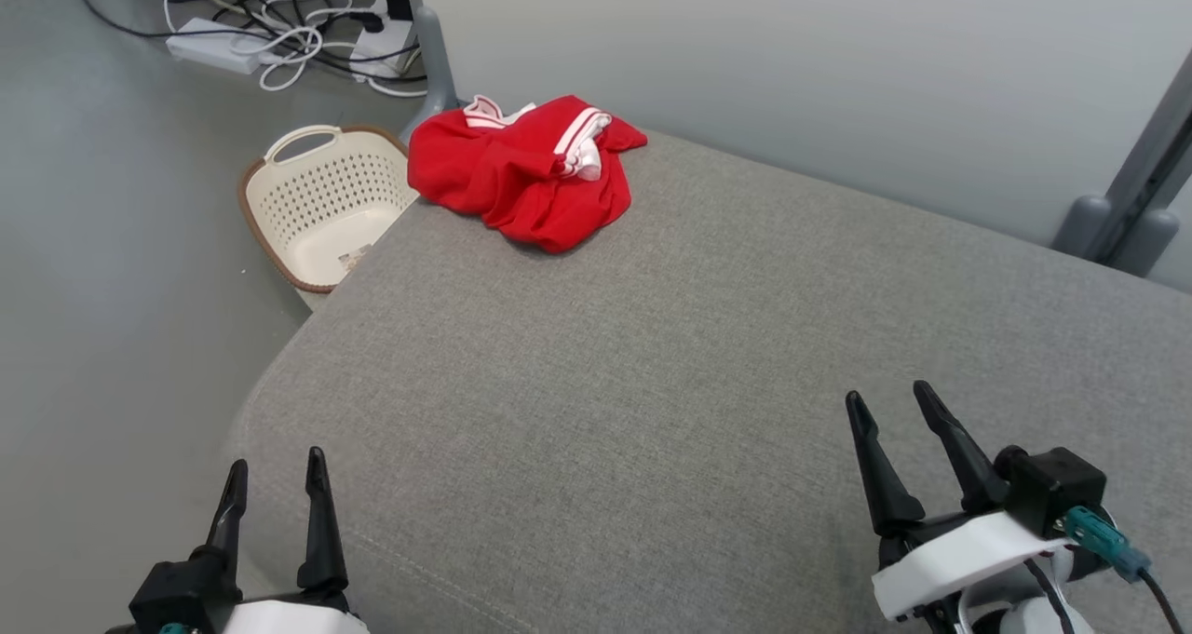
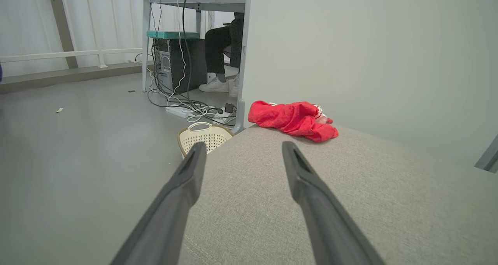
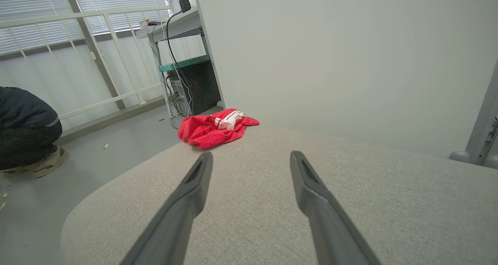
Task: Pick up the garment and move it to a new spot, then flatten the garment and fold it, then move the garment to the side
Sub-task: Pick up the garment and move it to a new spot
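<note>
Your red garment (image 1: pixel 526 173) lies bunched at the far left corner of the grey cushion (image 1: pixel 652 383), its folds hiding its shape. Just off that corner a cream basket (image 1: pixel 279 150) stands on the floor, its near side cut off by the cushion. A small pale scrap lies inside, too unclear to name. Your left tool (image 1: pixel 277 460) and right tool (image 1: pixel 887 392) both gape wide and hold nothing, at the near edge.
</note>
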Controlling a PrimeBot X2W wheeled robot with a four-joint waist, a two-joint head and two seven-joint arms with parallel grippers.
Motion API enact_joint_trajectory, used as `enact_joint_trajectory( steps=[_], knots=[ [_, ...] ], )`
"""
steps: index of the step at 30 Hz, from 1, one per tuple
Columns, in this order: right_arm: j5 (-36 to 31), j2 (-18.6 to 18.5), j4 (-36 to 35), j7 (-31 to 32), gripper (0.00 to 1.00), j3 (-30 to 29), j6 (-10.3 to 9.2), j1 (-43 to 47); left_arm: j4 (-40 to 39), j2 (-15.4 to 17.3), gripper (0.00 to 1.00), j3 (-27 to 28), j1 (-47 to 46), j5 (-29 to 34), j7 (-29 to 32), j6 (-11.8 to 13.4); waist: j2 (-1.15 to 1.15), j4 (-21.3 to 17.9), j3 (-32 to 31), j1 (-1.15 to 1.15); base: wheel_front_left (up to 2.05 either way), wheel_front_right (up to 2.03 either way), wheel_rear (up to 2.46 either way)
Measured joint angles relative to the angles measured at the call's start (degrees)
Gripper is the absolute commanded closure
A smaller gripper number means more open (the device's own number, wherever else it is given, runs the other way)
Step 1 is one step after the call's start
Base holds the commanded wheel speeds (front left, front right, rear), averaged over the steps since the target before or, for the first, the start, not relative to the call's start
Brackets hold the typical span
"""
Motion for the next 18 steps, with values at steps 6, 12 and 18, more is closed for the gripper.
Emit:
enact_joint_trajectory(
  steps=[6, 12, 18],
  knots=[
    [-0.43, 0.0, 1.47, 0.46, 0.0, 2.25, 0.0, -2.8, -3.69, -0.87, 0.0, 1.41, 2.14, -0.16, -0.1, 1.25, 0.0, 1.5, 2.42, 0.0, -0.16, -0.16, -0.16],
    [-1.09, -0.02, 1.94, 0.4, 0.0, 1.4, 0.0, -3.15, -4.94, -1.81, 0.0, 0.33, 3.48, 0.38, -0.09, 1.78, 0.0, 1.86, 3.63, 0.0, -0.18, -0.18, -0.18],
    [-3.59, 0.02, -1.09, 1.78, 0.0, -0.85, 0.0, -3.66, -4.14, -1.91, 0.0, -0.19, -0.03, 0.29, -0.09, 1.52, 0.0, 1.93, 6.57, 0.0, -0.02, -0.02, -0.02]
  ],
)
